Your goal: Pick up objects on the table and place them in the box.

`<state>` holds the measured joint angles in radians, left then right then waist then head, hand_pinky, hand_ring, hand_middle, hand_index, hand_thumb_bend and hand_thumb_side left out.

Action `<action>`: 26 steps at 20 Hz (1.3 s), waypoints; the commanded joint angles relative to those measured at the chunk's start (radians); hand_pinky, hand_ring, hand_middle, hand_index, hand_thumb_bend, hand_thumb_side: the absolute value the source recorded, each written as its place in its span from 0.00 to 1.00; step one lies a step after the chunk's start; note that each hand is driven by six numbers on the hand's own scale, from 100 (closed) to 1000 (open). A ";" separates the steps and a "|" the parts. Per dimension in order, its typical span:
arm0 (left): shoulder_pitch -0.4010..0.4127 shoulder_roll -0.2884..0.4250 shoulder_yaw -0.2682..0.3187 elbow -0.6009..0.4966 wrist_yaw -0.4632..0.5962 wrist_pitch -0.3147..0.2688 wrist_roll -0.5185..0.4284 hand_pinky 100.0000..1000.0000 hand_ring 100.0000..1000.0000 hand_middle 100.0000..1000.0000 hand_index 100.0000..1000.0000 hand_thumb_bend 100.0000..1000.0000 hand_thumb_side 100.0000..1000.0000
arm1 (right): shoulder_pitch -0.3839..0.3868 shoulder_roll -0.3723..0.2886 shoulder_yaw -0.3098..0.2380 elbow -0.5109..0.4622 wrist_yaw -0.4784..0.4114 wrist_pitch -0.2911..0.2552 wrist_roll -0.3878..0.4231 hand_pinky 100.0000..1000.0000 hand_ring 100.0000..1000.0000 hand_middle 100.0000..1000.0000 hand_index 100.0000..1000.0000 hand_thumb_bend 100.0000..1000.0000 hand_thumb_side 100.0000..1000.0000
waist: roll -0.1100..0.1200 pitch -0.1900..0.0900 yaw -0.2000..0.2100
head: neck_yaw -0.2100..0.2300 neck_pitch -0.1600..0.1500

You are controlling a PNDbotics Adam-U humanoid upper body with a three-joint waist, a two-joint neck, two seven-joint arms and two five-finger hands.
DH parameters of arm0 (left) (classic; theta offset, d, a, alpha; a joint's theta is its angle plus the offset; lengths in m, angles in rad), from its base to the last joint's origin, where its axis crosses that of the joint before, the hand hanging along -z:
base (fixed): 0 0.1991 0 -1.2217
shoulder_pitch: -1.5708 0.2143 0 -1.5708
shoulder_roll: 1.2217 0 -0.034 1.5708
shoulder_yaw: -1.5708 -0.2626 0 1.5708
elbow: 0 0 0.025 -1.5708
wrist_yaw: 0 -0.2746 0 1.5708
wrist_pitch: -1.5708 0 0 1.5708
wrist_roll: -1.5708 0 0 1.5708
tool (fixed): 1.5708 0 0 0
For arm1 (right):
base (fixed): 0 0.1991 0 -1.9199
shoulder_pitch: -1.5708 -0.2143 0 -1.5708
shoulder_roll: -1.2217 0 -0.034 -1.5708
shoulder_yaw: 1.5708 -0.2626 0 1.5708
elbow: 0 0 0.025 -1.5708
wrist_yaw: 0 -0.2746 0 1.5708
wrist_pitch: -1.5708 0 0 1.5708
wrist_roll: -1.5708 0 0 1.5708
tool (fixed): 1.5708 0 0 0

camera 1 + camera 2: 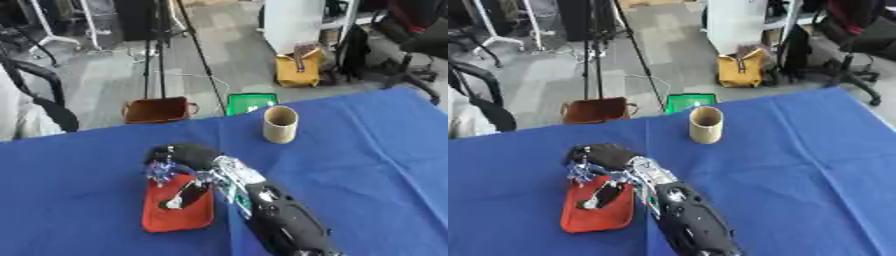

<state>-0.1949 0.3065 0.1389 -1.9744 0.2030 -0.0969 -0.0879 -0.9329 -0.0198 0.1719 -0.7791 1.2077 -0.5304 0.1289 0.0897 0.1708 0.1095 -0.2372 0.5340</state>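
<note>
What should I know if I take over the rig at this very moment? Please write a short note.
Right hand: over the far end of the red box, fingers curled; whether it holds anything is unclear. Left hand: not in view.
Things: the red box lies on the blue table. A cardboard tube stands upright farther back, apart from the box.
Done: apparently nothing boxed yet.
Left: the tube, and whatever the hand may hold.

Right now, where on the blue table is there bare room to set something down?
Bare cloth lies right of the cardboard tube to the table's far edge, and along the left. It is crowded near the middle, where the right hand hangs over the red tray.
</note>
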 commanded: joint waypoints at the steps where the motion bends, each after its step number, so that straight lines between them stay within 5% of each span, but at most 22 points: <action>1: -0.008 0.017 0.006 -0.018 0.004 -0.001 0.003 0.50 0.83 0.76 0.87 0.61 0.36 | -0.017 -0.006 -0.009 -0.024 -0.009 -0.007 -0.004 0.78 0.78 0.84 0.89 0.49 0.21 | -0.002 -0.021 -0.002 | 0.003 -0.005; 8: 0.002 0.023 0.011 -0.015 0.002 -0.001 0.007 0.50 0.83 0.76 0.87 0.61 0.37 | -0.011 -0.074 0.014 -0.198 -0.194 -0.011 -0.005 0.77 0.76 0.82 0.88 0.47 0.21 | -0.007 -0.036 -0.026 | 0.022 0.005; 17: 0.016 0.039 0.018 -0.009 -0.002 -0.001 0.018 0.49 0.83 0.77 0.87 0.61 0.39 | 0.056 -0.234 0.047 -0.483 -0.478 0.043 0.095 0.77 0.77 0.83 0.89 0.47 0.21 | -0.017 -0.053 -0.071 | 0.061 0.021; 26: 0.025 0.049 0.020 -0.007 -0.008 -0.003 0.016 0.49 0.83 0.77 0.87 0.63 0.39 | 0.162 -0.370 0.039 -0.638 -0.761 -0.014 0.353 0.87 0.86 0.89 0.92 0.46 0.24 | -0.026 -0.062 -0.111 | 0.095 0.033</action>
<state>-0.1654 0.3256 0.1494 -1.9733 0.1977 -0.0985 -0.0722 -0.7555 -0.3582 0.2234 -1.3790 0.4860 -0.5425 0.4503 0.0657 0.1241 -0.0022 -0.1479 0.5612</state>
